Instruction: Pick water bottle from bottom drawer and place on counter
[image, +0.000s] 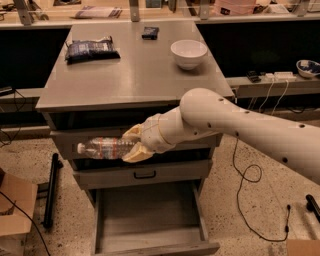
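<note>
The water bottle (102, 148) is clear with a white cap and a red-and-white label. It lies sideways in the air, cap to the left, in front of the upper drawer fronts. My gripper (132, 144) is shut on its right end, with tan fingers (134, 156) above and below it. The bottom drawer (150, 235) stands pulled open below and shows nothing inside. The counter (135, 75) is the grey cabinet top above the bottle.
On the counter are a white bowl (188, 53), a dark snack bag (91, 50) and a small black object (150, 33). A black bar (50, 190) and a cardboard box (15, 210) lie on the floor at left. Cables (250, 175) trail at right.
</note>
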